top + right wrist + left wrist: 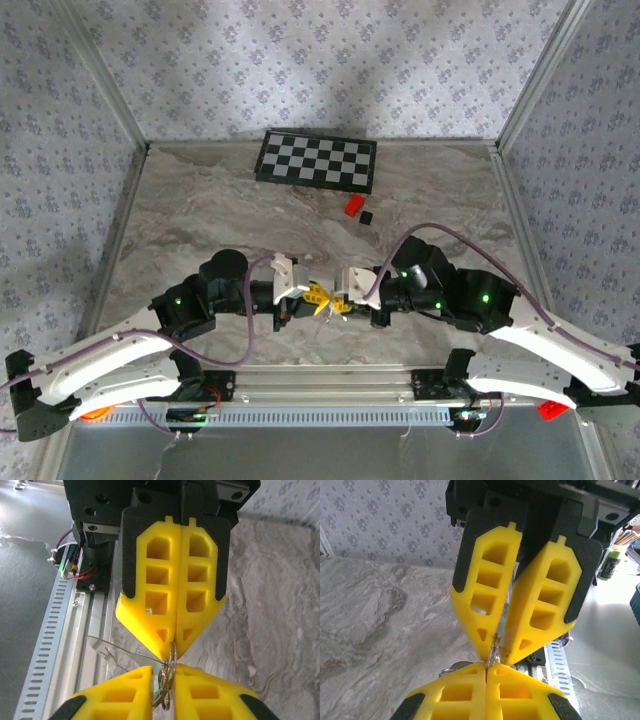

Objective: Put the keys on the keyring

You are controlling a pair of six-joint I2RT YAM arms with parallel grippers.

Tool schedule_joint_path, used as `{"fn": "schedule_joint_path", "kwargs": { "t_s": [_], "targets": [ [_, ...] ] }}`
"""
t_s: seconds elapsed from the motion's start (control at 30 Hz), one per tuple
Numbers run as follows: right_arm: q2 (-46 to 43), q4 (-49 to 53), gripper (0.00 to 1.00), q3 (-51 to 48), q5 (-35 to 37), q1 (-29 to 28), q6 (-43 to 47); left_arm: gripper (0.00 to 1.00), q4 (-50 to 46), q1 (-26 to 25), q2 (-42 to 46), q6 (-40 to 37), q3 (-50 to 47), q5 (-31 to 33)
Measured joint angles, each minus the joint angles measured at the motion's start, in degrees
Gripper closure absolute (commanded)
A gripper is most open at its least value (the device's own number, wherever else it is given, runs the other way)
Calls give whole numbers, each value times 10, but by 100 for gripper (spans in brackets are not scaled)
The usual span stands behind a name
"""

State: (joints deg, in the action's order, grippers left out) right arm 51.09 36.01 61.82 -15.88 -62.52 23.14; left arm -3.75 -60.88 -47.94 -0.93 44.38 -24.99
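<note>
Near edge: The left claw (pixel 486 670) and the right claw (pixel 164 675) meet tip to tip over the near strip of the worktop (pixel 200 220), the whole job pinched between four yellow pads.
Risk, the slip: The keyring (pixel 172 652) is thin wire held only at the very tips. A small twist or pull from either arm would likely slide it out and drop it toward the slotted rail (pixel 50 645) below.
Risk, the key: The flat, pale key (pixel 117 652) juts out sideways from the right claw's tips. If that claw loosens before the blade's hole is on the wire, the key would probably fall away unthreaded.
Risk, the crowding: The pads stand nearly touching, so any push forward could knock the tips together and bend or spring the ring.
Left claw: Shut tight, its tips nipping the top of the keyring.
Right claw: Jaws a narrow slit apart, with ring wire and the key's head between them. Whether they grip cannot be told.
Ring to claws: Caught between the two sets of tips, bridging them.
Key to claw: Its head sits in the right claw's gap and its blade points away to one side.
Farther back: A red block (pixel 353 206) and a black cube (pixel 367 216) lie well apart from the work, with a checkerboard (pixel 317 160) beyond.
</note>
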Motion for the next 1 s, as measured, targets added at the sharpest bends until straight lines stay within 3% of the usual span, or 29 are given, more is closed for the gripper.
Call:
{"fn": "schedule_joint_path", "kwargs": {
  "t_s": [0.47, 0.77, 1.0],
  "targets": [
    [-72, -127, 83, -86, -67, 45, -66, 100, 58, 0, 18, 16, -7, -14],
    [-74, -172, 75, -96, -109, 57, -87, 100, 74, 0, 19, 17, -16, -14],
    [-74, -184, 90, -97, -114, 58, -90, 100, 75, 0, 20, 17, -16, -14]
  ]
}}
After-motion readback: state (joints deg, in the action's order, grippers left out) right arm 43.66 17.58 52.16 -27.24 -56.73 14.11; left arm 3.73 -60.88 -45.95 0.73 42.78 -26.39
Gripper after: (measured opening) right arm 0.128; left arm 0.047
